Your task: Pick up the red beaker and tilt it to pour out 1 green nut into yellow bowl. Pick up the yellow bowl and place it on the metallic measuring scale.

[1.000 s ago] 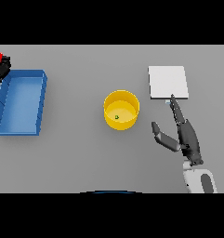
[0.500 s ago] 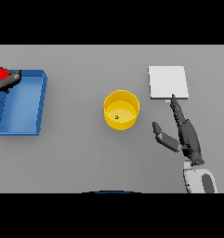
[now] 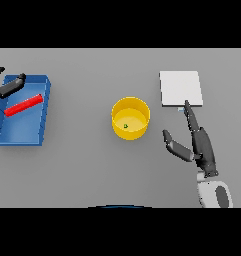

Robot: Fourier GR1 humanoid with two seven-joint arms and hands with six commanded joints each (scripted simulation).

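On the grey table [image 3: 82,170] sit a blue tray [image 3: 22,137] holding the red beaker [image 3: 23,105], the yellow bowl [image 3: 130,118] and the scale [image 3: 180,88]. Both the left hand [image 3: 6,87] and the right hand [image 3: 198,144] have loose fingers holding nothing.

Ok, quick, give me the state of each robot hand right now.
Left robot hand: open, above the blue tray's far left corner, holding nothing.
Right robot hand: open, empty, to the right of the yellow bowl, in front of the scale.
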